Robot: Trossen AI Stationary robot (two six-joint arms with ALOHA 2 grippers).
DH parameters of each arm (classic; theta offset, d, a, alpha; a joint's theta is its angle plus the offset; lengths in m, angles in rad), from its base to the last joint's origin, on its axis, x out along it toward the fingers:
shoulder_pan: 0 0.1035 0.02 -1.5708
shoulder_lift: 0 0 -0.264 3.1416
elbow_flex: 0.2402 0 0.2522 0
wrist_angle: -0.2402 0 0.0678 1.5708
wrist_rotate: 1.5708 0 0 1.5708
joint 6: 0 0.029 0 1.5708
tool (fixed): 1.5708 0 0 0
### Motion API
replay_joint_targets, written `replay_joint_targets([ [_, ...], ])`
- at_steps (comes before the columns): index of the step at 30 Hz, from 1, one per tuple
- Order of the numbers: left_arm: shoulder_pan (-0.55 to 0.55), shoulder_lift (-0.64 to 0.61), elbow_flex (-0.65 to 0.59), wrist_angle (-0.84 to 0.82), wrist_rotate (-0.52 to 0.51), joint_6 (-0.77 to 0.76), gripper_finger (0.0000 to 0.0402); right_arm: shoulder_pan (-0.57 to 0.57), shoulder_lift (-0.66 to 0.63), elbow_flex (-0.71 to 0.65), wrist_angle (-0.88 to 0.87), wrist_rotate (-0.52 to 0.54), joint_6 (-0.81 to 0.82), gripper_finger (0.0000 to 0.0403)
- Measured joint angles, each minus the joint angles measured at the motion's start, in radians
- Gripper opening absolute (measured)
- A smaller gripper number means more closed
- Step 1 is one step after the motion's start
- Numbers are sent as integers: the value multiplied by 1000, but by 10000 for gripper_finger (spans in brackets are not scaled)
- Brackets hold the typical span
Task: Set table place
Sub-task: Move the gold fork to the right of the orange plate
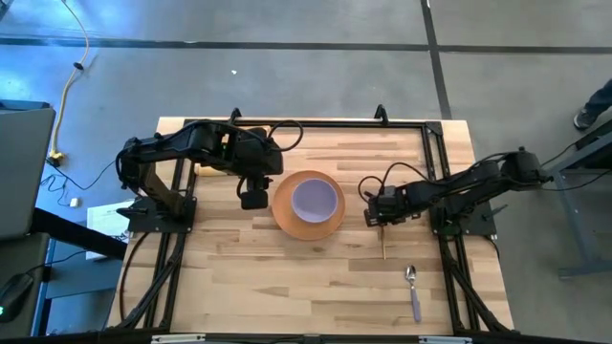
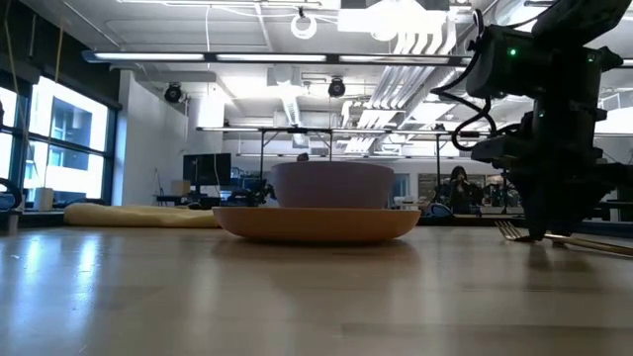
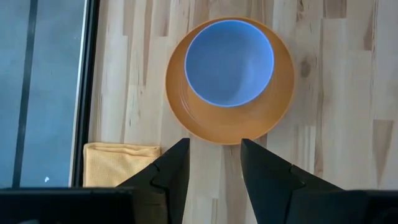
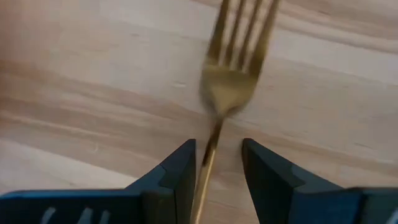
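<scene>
A grey concrete floor [image 1: 287, 76] crossed by dark seams surrounds the work area; a yellow cable [image 1: 69, 86] trails at left. Beyond, tall windows [image 2: 59, 138], ceiling pipes [image 2: 415, 44] and ring lights [image 2: 304, 22]

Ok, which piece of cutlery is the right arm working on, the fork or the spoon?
The gold fork, lying between the right gripper's jaws; the silver spoon lies apart, nearer the table's edge.

Left gripper [image 1: 252, 200] fingers apart; right gripper [image 1: 373, 217] fingers parted, low.
</scene>
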Motion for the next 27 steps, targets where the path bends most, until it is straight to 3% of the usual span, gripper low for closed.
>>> replay_joint_targets([
  [7,0,0,0,0,0,0,129,0,36,2,-8,2,43,110],
  [14,0,0,0,0,1,0,129,0,38,-1,-23,11,55,10],
  [23,0,0,0,0,2,0,129,-2,49,60,-81,47,102,4],
  [27,0,0,0,0,2,0,129,-14,45,137,-109,173,99,2],
])
